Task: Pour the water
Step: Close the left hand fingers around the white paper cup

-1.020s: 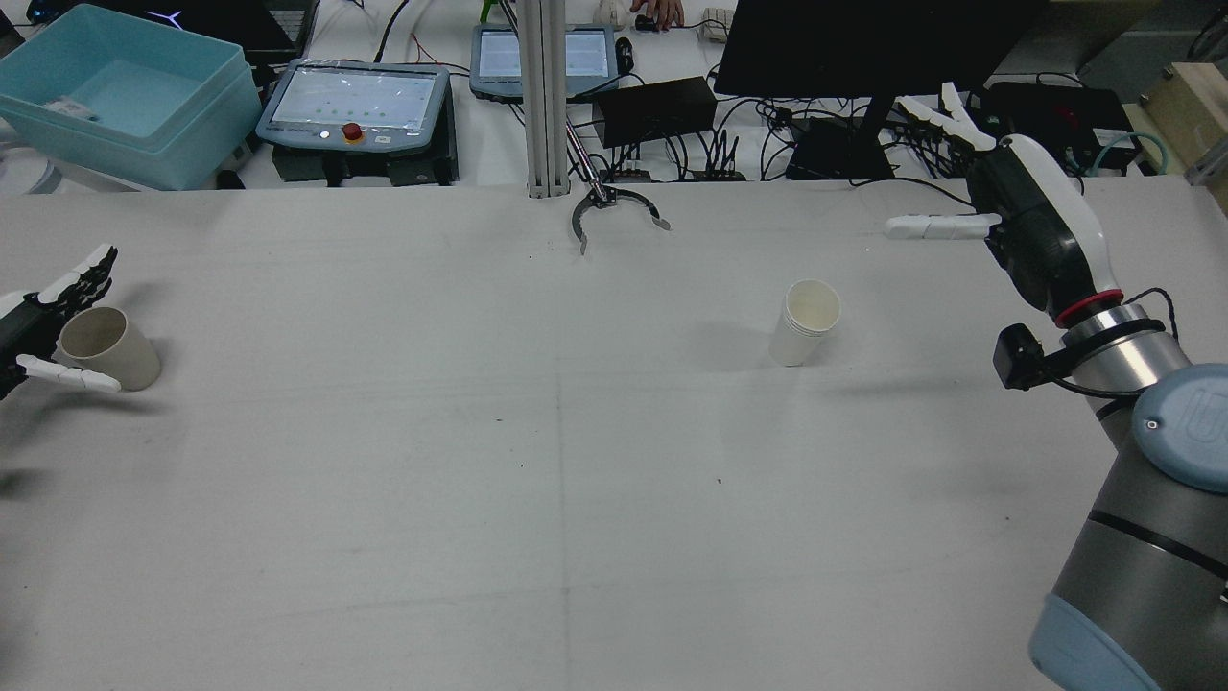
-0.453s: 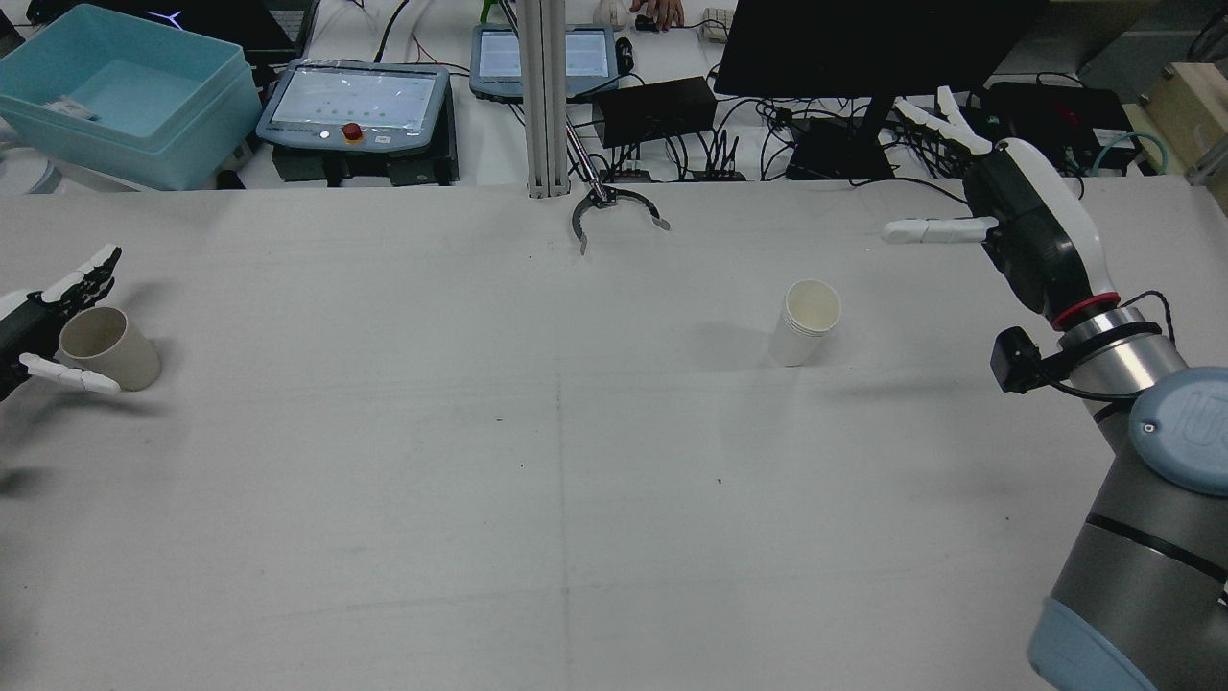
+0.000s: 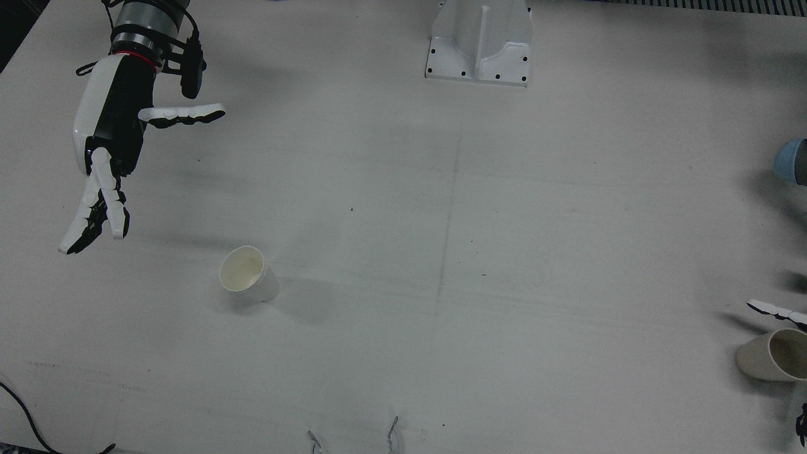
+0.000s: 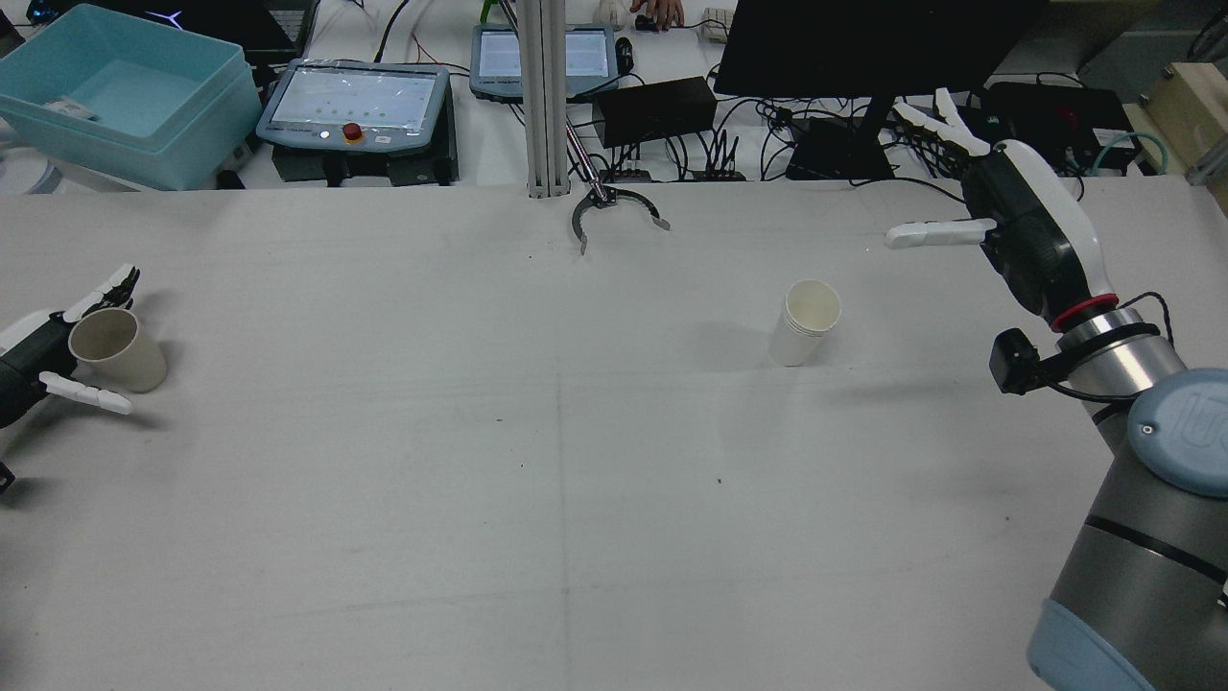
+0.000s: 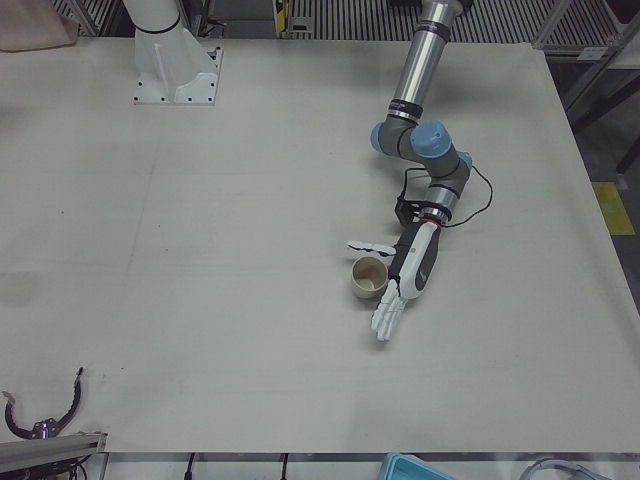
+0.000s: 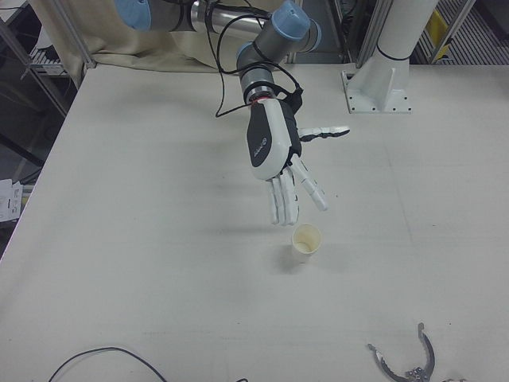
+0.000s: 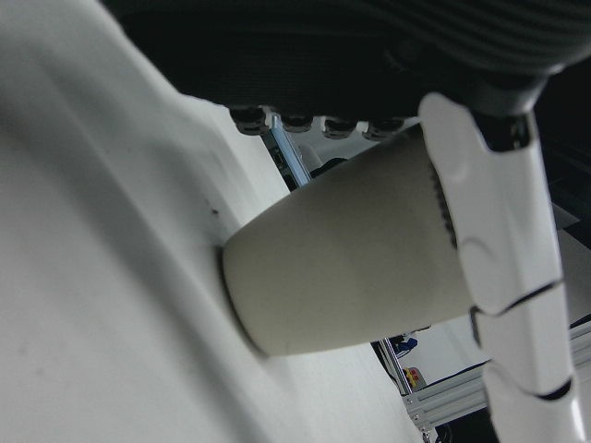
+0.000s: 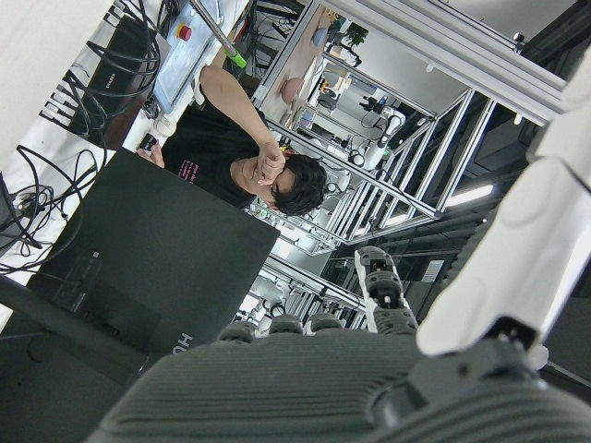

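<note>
Seen from the rear view, the nearest thing is the grey and blue right arm (image 4: 1142, 518) in the lower right corner. The white counter (image 4: 576, 499) stretches ahead of it, bare across its middle.

At the far left edge of the counter, the left hand (image 4: 43, 360) has changed most. Half a second ago its fingers were already around the beige paper cup (image 4: 120, 348); now the hand has slid in towards the cup, with one finger (image 4: 86, 392) lying just in front of the cup's base and others behind its rim. The cup itself appears shifted slightly to the right. In the left hand view the cup (image 7: 351, 254) fills the frame, tilted, with a white finger (image 7: 499, 277) lying against its wall near the rim. The hand is cupped around it but not clearly clamped; I judge the grasp is closing rather than complete, and the cup has not yet left the counter.

Farther in, right of centre, a white paper cup (image 4: 806, 321) stands upright and alone, mouth open. It is likely the cup to be poured into.

Beyond and to its right, the right hand (image 4: 1017, 216) hovers above the counter, fingers spread and empty, well apart from the white cup. It has drifted only slightly.

At the back, a black metal claw (image 4: 614, 213) lies on the counter, and beyond it a teal bin (image 4: 125, 96) and two tablet consoles (image 4: 355, 101).
</note>
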Motion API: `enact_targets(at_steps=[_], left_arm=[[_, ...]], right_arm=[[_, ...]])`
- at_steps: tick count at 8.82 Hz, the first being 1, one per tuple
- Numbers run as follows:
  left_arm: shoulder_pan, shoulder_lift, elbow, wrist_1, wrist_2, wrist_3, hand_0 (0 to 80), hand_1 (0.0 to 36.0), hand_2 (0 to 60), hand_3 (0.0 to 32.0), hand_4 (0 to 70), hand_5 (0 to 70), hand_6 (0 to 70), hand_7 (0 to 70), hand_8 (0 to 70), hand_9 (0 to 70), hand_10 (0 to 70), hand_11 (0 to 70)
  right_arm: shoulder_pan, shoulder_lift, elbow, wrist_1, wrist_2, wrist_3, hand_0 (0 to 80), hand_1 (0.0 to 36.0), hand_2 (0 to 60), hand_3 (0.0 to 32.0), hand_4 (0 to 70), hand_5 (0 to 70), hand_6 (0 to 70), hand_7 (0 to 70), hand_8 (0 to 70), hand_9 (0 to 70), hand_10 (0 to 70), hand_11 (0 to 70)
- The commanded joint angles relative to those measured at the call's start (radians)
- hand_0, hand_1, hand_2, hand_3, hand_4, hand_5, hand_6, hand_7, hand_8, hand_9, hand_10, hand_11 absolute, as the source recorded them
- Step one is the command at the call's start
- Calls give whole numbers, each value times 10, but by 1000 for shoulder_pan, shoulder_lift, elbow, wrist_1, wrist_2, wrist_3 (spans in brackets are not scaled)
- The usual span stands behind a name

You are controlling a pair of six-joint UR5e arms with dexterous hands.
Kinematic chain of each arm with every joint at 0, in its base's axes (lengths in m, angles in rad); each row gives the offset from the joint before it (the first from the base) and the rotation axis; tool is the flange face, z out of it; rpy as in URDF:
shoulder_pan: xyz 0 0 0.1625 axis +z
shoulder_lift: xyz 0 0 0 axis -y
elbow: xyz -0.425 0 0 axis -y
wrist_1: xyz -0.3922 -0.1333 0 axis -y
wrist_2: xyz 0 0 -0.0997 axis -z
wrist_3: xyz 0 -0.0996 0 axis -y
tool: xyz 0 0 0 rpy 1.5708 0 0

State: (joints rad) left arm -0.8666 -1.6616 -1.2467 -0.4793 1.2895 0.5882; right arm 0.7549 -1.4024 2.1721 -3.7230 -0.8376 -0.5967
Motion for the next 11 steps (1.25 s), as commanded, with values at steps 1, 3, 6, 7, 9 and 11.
enact_targets(at_steps=[1,3,6,7,9,11], left_arm=[[12,0,-10,4,1,-2,503,171,42,0,67,0,0,23,0,6,14,39],[12,0,-13,4,-3,-13,512,182,46,0,60,0,0,24,0,8,13,39],[11,0,-14,31,-12,-37,533,217,104,0,69,0,0,28,0,11,17,47],[11,0,-16,48,-15,-51,550,238,132,0,91,50,0,30,0,12,20,54],[11,0,-25,63,-10,-53,575,267,199,0,161,143,8,53,0,12,34,74],[9,2,-34,74,-15,-53,537,228,143,0,118,226,18,113,0,9,23,55]], right_arm=[[0,-1,-2,0,0,0,433,87,41,0,51,24,15,0,11,12,0,0],[1,0,-11,2,0,2,431,87,44,0,52,25,17,4,13,15,0,0],[0,0,-11,0,0,2,430,86,40,0,48,23,13,0,12,13,0,0],[0,-1,-11,0,0,2,429,85,42,0,49,23,14,0,12,14,0,0],[0,0,-11,2,0,2,428,84,38,0,50,25,15,0,12,14,0,0],[0,0,-11,0,0,2,427,84,41,0,49,26,15,1,11,14,0,0]])
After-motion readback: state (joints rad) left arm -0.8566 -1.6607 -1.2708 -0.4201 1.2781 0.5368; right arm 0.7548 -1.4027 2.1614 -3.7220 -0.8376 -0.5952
